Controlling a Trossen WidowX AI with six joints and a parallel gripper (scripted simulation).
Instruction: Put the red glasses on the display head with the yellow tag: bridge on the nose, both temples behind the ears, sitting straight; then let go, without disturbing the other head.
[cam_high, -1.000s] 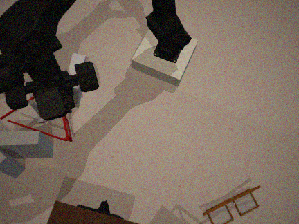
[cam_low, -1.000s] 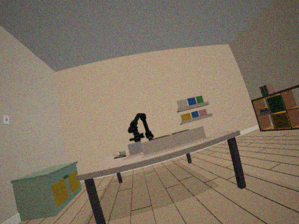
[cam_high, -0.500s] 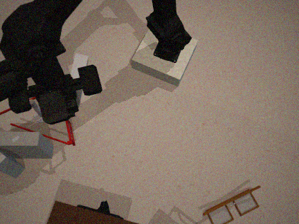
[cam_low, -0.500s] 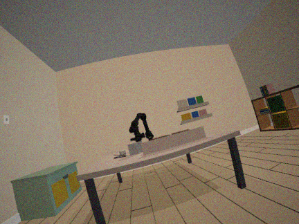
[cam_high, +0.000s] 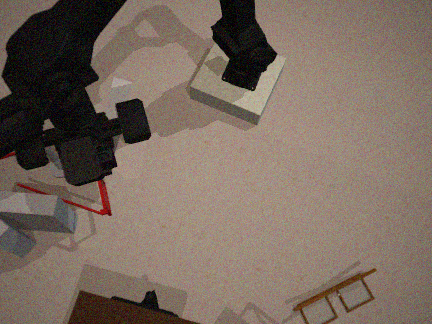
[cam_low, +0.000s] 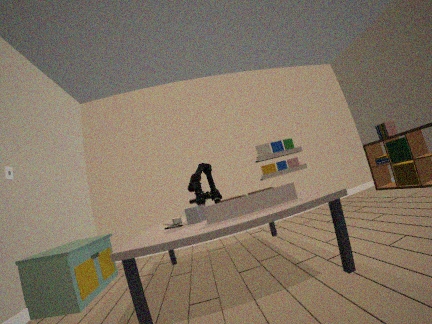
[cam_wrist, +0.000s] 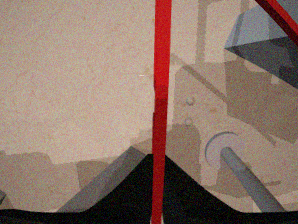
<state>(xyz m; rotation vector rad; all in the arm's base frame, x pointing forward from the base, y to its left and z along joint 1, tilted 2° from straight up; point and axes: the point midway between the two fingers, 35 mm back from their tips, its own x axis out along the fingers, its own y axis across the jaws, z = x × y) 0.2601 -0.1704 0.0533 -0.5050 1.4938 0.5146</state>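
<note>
Red glasses (cam_high: 104, 197) (cam_wrist: 161, 65) hang in nearly closed fingers (cam_high: 92, 182), apparently mid-carry; the next move likely calls for finding the yellow tag.
</note>
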